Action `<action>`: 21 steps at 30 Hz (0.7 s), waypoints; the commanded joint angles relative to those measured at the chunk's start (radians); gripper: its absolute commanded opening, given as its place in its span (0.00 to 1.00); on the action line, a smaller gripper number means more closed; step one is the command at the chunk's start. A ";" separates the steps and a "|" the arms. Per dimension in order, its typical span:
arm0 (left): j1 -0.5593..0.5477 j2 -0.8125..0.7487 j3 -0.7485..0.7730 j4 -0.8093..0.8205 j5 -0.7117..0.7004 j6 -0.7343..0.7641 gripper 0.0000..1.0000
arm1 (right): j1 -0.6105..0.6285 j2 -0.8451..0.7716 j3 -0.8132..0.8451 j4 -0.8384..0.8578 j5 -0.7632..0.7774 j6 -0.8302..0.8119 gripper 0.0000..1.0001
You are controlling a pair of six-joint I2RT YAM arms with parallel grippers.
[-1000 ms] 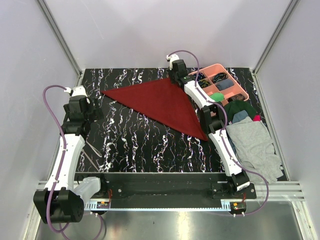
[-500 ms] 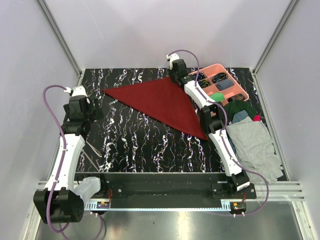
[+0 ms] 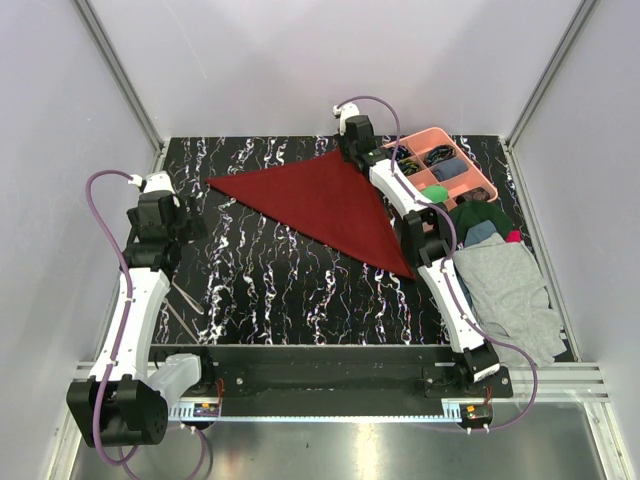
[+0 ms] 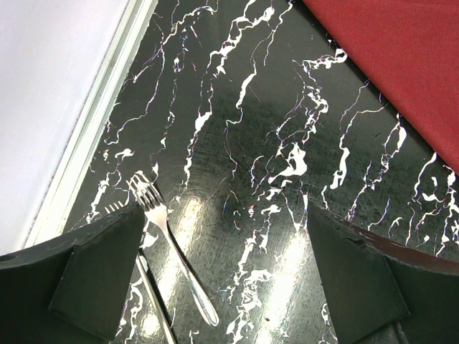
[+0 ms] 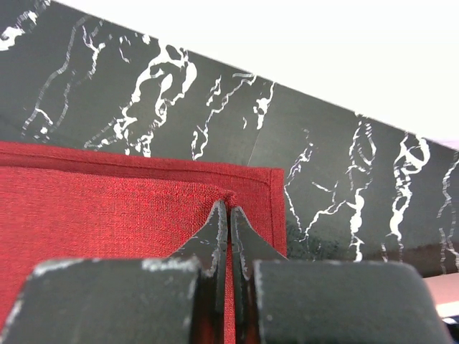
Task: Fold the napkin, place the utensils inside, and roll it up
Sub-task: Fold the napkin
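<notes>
"On the left side of the table, what do you have?"

"My left wrist camera shows the utensils, two forks lying close to the left rim on the marbled top. In the top view they are only thin lines and I cannot tell what they are. The left gripper hangs above them with its fingers spread wide, holding nothing."

"And the napkin?"

"It lies toward the back, from the left to just right of the middle, folded into a triangle. One tip points left and one points toward me. The top view gives me this shape. The right wrist camera gives me only one hemmed corner near the back edge, but there I see the grip. The right gripper has its fingers pressed together on a small pucker of the cloth, just inside that corner."

"What is around it?"

"A pink tray sits just right of the right arm, and a clothes pile is nearer to me. This arm lies along the napkin's right side and hides part of it."

"The poses?"

"My left arm is bent and reaches up along the left rim. My right arm is stretched far toward the back."
</notes>
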 commanded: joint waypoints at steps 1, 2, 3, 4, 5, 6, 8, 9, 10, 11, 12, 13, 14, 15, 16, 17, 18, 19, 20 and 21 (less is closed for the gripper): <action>0.000 -0.012 0.012 0.060 0.006 0.008 0.99 | -0.008 -0.140 0.001 0.076 0.008 -0.010 0.00; 0.000 -0.015 0.010 0.061 0.006 0.008 0.99 | -0.008 -0.137 0.004 0.080 0.011 -0.016 0.00; 0.000 -0.015 0.010 0.061 0.008 0.008 0.99 | -0.008 -0.134 0.010 0.080 0.012 -0.019 0.00; 0.000 -0.018 0.010 0.061 0.008 0.008 0.99 | -0.010 -0.123 0.020 0.080 0.017 -0.024 0.00; 0.000 -0.020 0.010 0.061 0.008 0.008 0.99 | -0.008 -0.120 0.024 0.080 0.017 -0.025 0.00; -0.001 -0.020 0.009 0.061 0.008 0.008 0.99 | -0.010 -0.112 0.024 0.081 0.020 -0.027 0.00; 0.000 -0.021 0.009 0.063 0.008 0.008 0.99 | -0.010 -0.104 0.024 0.081 0.020 -0.027 0.00; 0.000 -0.021 0.009 0.061 0.010 0.008 0.99 | -0.010 -0.094 0.028 0.081 0.020 -0.029 0.00; 0.000 -0.021 0.007 0.061 0.010 0.008 0.99 | -0.010 -0.086 0.034 0.081 0.020 -0.033 0.00; -0.001 -0.021 0.009 0.061 0.011 0.008 0.99 | -0.010 -0.078 0.037 0.081 0.020 -0.036 0.00; 0.000 -0.021 0.009 0.061 0.013 0.006 0.99 | -0.010 -0.065 0.048 0.084 0.019 -0.039 0.00; 0.000 -0.021 0.007 0.063 0.014 0.006 0.99 | -0.010 -0.057 0.054 0.086 0.016 -0.047 0.00; 0.000 -0.021 0.007 0.063 0.014 0.006 0.99 | -0.010 -0.048 0.060 0.086 0.017 -0.050 0.00; 0.000 -0.020 0.007 0.063 0.014 0.006 0.99 | -0.010 -0.032 0.073 0.092 0.020 -0.055 0.00; 0.000 -0.020 0.009 0.063 0.014 0.008 0.99 | -0.008 -0.025 0.079 0.093 0.032 -0.059 0.00; 0.000 -0.021 0.007 0.064 0.014 0.008 0.99 | -0.010 -0.019 0.085 0.095 0.035 -0.061 0.00; -0.001 -0.021 0.006 0.063 0.013 0.008 0.99 | -0.011 -0.009 0.093 0.096 0.038 -0.062 0.00; 0.000 -0.020 0.007 0.063 0.013 0.008 0.99 | -0.013 -0.003 0.094 0.099 0.051 -0.062 0.00; -0.001 -0.020 0.007 0.063 0.013 0.008 0.99 | -0.014 -0.003 0.094 0.104 0.055 -0.062 0.09; 0.000 -0.020 0.007 0.063 0.014 0.008 0.99 | -0.014 -0.002 0.093 0.106 0.066 -0.062 0.20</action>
